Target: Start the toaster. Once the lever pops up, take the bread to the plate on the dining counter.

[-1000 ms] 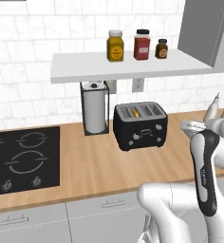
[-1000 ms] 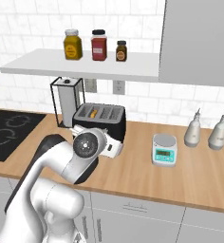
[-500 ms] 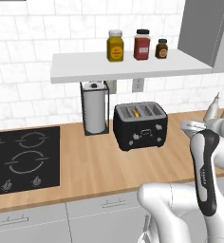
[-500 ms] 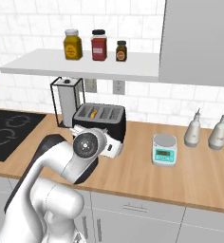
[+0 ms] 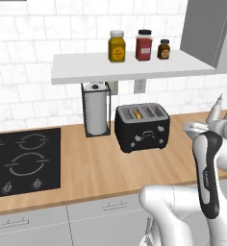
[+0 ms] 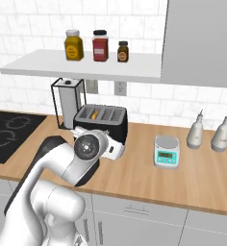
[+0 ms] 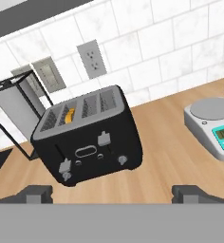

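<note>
Nothing has moved; boxy black toaster [image 7: 88, 137] stays put.

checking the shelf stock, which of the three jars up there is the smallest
The dark brown jar at the right end of the shelf, with the black lid. The yellow jar and the red jar beside it are taller and wider.

No text, label or number can be read on anything here
</note>
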